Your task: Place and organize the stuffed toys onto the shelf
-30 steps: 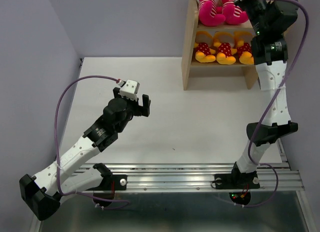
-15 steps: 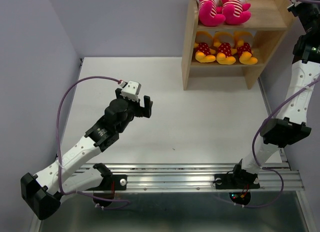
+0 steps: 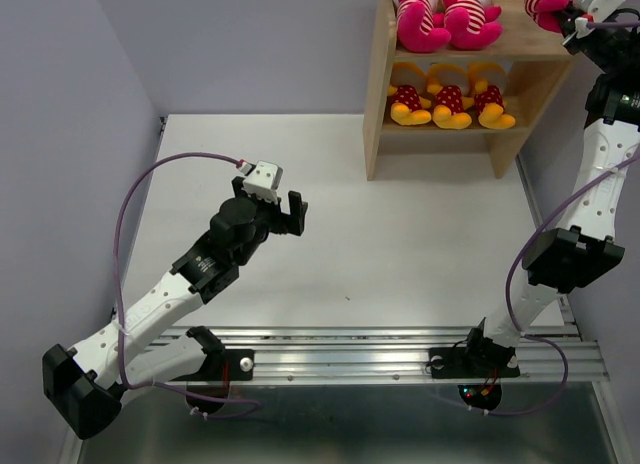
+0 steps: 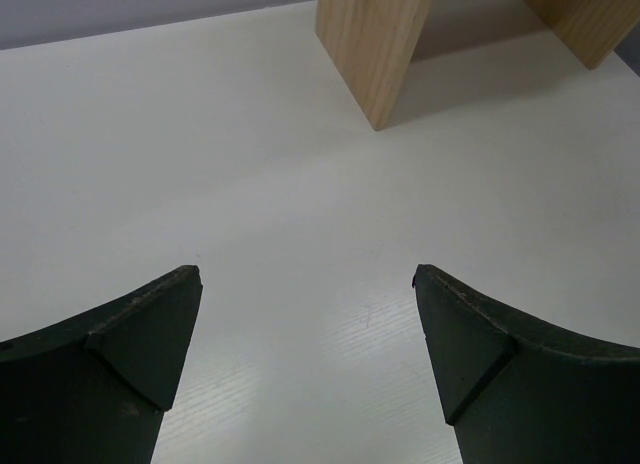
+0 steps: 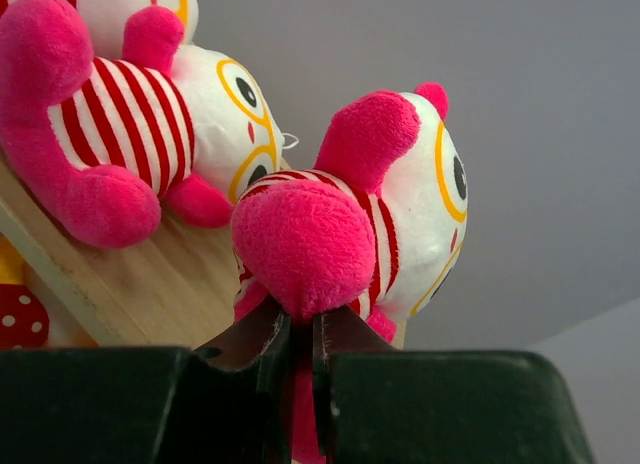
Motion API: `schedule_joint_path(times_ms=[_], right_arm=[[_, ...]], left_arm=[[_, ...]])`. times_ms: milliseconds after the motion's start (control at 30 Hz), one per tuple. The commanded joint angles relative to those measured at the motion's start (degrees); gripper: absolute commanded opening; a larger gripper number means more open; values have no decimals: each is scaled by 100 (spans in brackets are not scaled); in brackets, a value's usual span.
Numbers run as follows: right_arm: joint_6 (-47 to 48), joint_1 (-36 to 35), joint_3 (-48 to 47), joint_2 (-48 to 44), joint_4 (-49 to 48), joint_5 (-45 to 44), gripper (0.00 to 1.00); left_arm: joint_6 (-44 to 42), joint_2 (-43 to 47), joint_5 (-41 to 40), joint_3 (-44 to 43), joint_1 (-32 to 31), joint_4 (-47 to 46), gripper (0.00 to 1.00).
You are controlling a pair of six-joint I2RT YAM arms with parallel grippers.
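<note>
1. The right gripper [image 5: 300, 336] is pinched tight on a pink limb of a pink-and-white striped plush doll [image 5: 385, 209]. It holds the doll at the right end of the upper tier of the wooden shelf [image 3: 375, 94]. I cannot tell whether the doll's body rests on the board.
2. Two other striped dolls [image 3: 422, 22] lie side by side at the left of that tier. Three yellow-orange dolls in red dotted outfits [image 3: 448, 102] sit in a row on the lower tier.
3. The left gripper [image 4: 305, 272] hangs over the white table [image 3: 400, 244], well apart from the shelf. Its jaws are spread and hold nothing.
4. The doll looks light, soft and squashy, with a fuzzy cover that should not slip between the pads, and it is not fragile.
5. Held by one limb, the body probably flops and turns freely, so its pose on landing is hard to control. A hold across the striped trunk would likely steady it better.
6. This appears to be the last doll. It likely needs setting down on the board beside its neighbours before letting go. So near the shelf's right end, it could tip off.
</note>
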State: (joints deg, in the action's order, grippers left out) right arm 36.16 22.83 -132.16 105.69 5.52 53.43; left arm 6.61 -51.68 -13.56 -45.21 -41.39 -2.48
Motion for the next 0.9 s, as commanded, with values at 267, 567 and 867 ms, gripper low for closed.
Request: schedule_joint_path(times_ms=[267, 567, 867], right_arm=[[57, 29, -152, 303, -323, 247, 1], [409, -94, -47, 409, -209, 150, 16], [260, -94, 392, 102, -446, 150, 85]], left_arm=[[174, 70, 64, 144, 25, -358, 99], [235, 88, 91, 162, 17, -376, 99], [314, 176, 99, 267, 25, -393, 99]])
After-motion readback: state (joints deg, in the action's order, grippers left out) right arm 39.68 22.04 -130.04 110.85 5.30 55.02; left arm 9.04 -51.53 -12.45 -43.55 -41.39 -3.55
